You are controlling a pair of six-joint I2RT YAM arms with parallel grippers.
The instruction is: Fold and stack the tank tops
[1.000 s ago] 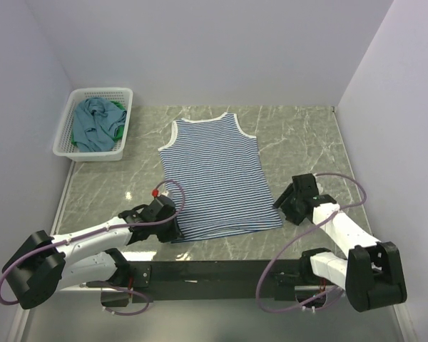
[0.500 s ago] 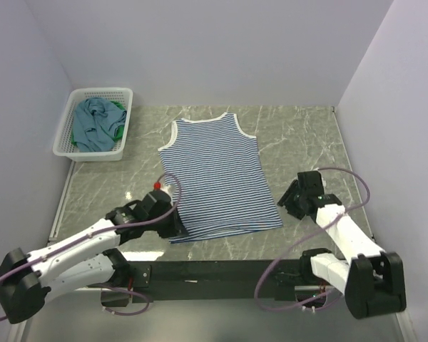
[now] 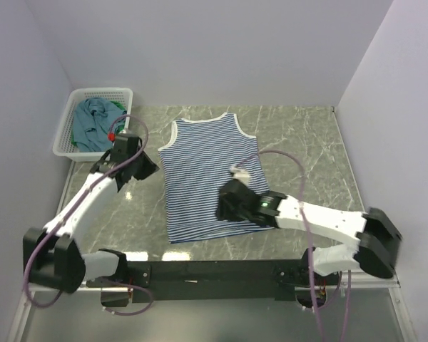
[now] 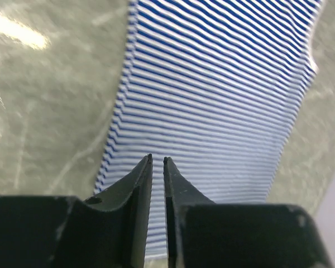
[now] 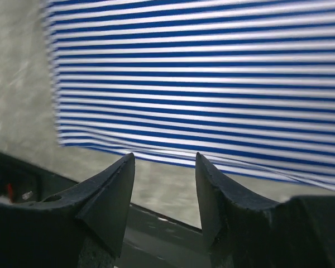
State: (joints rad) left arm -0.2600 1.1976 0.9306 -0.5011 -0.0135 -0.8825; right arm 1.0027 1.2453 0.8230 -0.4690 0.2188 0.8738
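Lying flat: one striped top [image 3: 200,171]; basket [image 3: 102,91] holds two.

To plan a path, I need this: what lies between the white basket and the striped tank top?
In the top external view, only the left gripper is between the white basket and the striped tank top, above bare table.

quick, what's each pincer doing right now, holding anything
Left pincer: open only a crack, holding nothing.
Right pincer: open, holding nothing, near the bottom edge of the striped top.
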